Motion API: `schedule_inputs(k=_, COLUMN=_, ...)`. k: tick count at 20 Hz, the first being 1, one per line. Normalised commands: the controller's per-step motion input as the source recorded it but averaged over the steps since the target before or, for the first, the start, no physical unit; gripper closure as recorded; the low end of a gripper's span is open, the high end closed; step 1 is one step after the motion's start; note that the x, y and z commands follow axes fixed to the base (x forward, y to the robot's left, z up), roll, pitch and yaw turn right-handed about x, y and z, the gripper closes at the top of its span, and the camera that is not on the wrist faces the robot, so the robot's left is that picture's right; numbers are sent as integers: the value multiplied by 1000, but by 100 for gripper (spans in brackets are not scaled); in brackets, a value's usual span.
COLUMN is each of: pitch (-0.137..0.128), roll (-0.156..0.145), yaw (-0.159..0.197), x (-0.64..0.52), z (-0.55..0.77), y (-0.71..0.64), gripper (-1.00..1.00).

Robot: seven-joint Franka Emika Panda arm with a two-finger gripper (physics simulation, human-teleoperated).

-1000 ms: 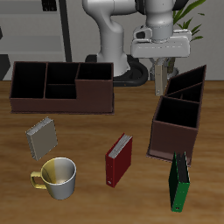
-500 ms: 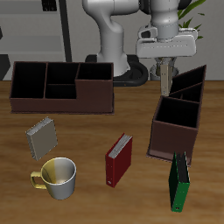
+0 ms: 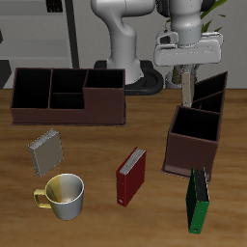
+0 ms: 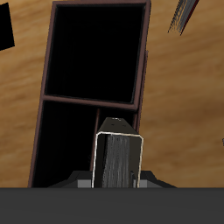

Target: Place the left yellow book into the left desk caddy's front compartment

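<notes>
My gripper (image 3: 187,75) is shut on the left yellow book (image 3: 187,91), a thin grey-tan hardback that hangs upright from the fingers. It hovers above the rear part of the left desk caddy (image 3: 190,148), a dark maroon box with sloped rear panels. In the wrist view the book (image 4: 118,160) is seen edge-on, held in my gripper (image 4: 118,180), over the caddy's rear section, with the black front compartment (image 4: 94,52) just beyond it. The other grey-tan book (image 3: 45,150) stands on the table near the mug.
A wide low four-compartment brown caddy (image 3: 68,118) stands at the back. A red book (image 3: 130,175) and a green book (image 3: 197,201) stand near the front edge. A white and yellow mug (image 3: 63,195) sits at the front.
My gripper has carried the book sideways toward the left desk caddy at nearly the same height. Nothing else has moved.
</notes>
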Motion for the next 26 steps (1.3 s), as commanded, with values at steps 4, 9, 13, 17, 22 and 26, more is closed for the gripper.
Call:
schedule_inputs(k=4, pitch=7, roll=-9, yaw=3, x=67, z=-62, y=-41, gripper=100)
schedule_inputs(k=9, pitch=7, roll=-10, yaw=-5, x=-3, z=-73, y=-8, gripper=100)
schedule_inputs(k=13, pitch=29, roll=2, yaw=-11, x=21, z=-183, y=19, gripper=100)
schedule_inputs(k=17, pitch=39, roll=7, yaw=-14, x=45, z=-219, y=22, gripper=100)
schedule_inputs(k=22, pitch=18, roll=4, yaw=-6, x=58, z=-182, y=23, gripper=100)
schedule_inputs(k=26, pitch=45, roll=-2, yaw=-6, x=83, z=-242, y=37, gripper=100)
